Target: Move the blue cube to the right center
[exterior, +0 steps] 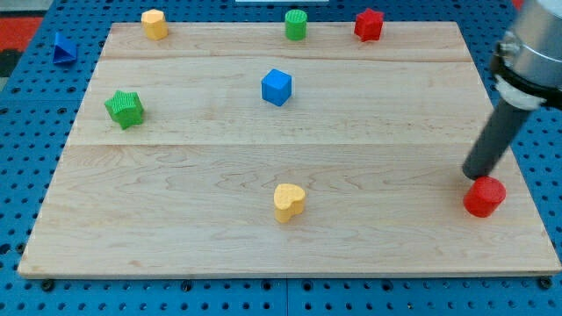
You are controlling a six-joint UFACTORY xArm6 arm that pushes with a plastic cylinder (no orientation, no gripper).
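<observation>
Blue cube [276,87] sits upper centre of the tabletop [176,219]. Rod tip [475,175] touches the red block [485,197] at the view's right, well apart from the cube. No claw is in view.

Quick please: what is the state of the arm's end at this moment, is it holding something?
My tip: a bare rod, no fingers, holding nothing; it stands just above the red block, far right of the blue cube.

No readable text, labels, numbers or signs anywhere

The desk [369,114] is pale wood, smooth and matt, its grain showing. The blue cube [276,87] looks like matt plastic, the rod [490,140] dark and dull.
</observation>
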